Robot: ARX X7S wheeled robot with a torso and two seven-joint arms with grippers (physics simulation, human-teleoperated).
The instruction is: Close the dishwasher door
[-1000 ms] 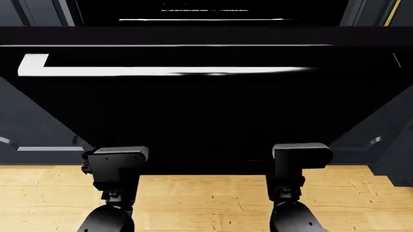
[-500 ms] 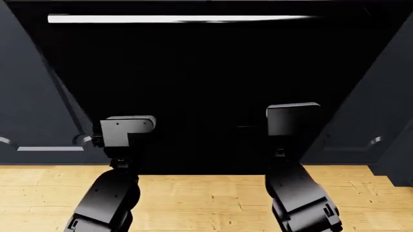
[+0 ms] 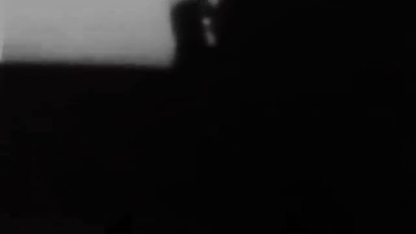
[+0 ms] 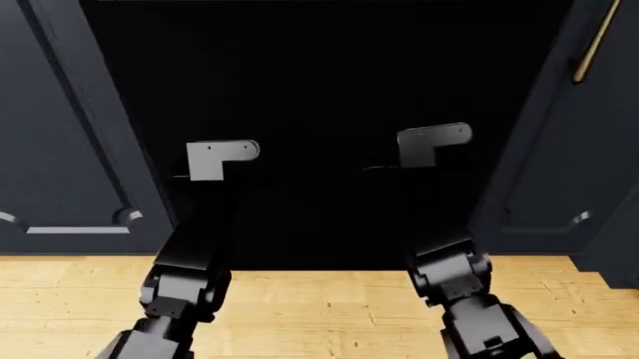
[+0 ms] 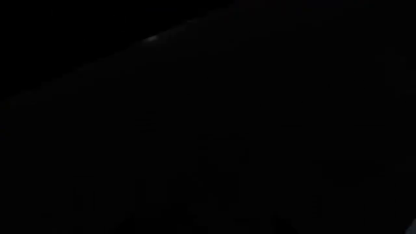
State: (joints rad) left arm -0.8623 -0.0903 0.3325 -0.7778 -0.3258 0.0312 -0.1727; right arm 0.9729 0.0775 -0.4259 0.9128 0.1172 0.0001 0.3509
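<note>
The dishwasher door (image 4: 319,82) is a glossy black panel that fills the middle of the head view and stands steeply; its top edge and handle are out of view. Both arms reach up to it. The left wrist block (image 4: 221,159) and the right wrist block (image 4: 432,144) sit against the door's face. The fingers of both grippers are lost against the black panel, so I cannot tell how the jaws stand. The left wrist view is nearly all black door (image 3: 260,146) with a blurred grey patch (image 3: 85,29). The right wrist view shows only black door (image 5: 208,122).
Dark navy panelled cabinet doors flank the dishwasher at the left (image 4: 50,134) and the right (image 4: 569,149); the right one carries a brass bar handle (image 4: 594,41). Light wooden floor (image 4: 319,307) lies below the door, under both arms.
The door has swung up from a low tilt to steep, and its bright reflected bar has left the view. Both arms have risen and stretched forward with it.
</note>
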